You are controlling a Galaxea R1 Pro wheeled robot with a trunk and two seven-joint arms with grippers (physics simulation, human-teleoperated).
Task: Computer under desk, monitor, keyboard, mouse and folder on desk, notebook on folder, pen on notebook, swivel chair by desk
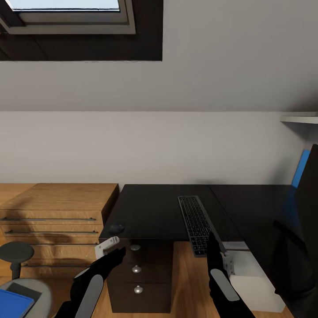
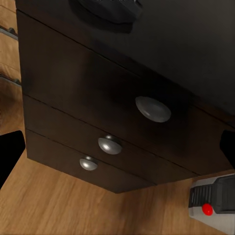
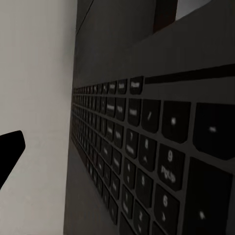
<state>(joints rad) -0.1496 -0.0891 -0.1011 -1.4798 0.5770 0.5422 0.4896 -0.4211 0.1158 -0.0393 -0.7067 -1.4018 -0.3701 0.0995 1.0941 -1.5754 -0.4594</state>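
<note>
Scanning left to right in the head view: swivel chair [image 1: 24, 296] sits at the lower left corner with the folder [image 1: 12, 304] on its seat; light-wood chest of drawers [image 1: 57, 221] stands behind it, just beside the desk [image 1: 154, 207]. Mouse [image 1: 117, 228] lies near the desk's front left corner, above the drawer unit [image 1: 139, 274] with its silver knobs. Left gripper [image 1: 115, 251] hovers just below and in front of that corner, jaws spread apart and empty; its wrist view shows the mouse [image 2: 110, 7], the knobs and the computer [image 2: 215, 205] on the floor under the desk. Keyboard [image 1: 196, 225] lies lengthwise toward the wall, front end poking over the desk edge. Right gripper [image 1: 214, 245] is at that overhanging end; the right wrist view looks along the keys [image 3: 147, 142] at close range, one finger [image 3: 10, 149] visible, so I cannot tell whether it is clamped or open. Monitor [image 1: 304, 212] stands at the far right. Step looks like repositioning the keyboard beside the monitor: pinch the overhanging end squarely, keep it flat, slide rather than lift high, stop short of the monitor base. Risk: tipping it off the edge.
</note>
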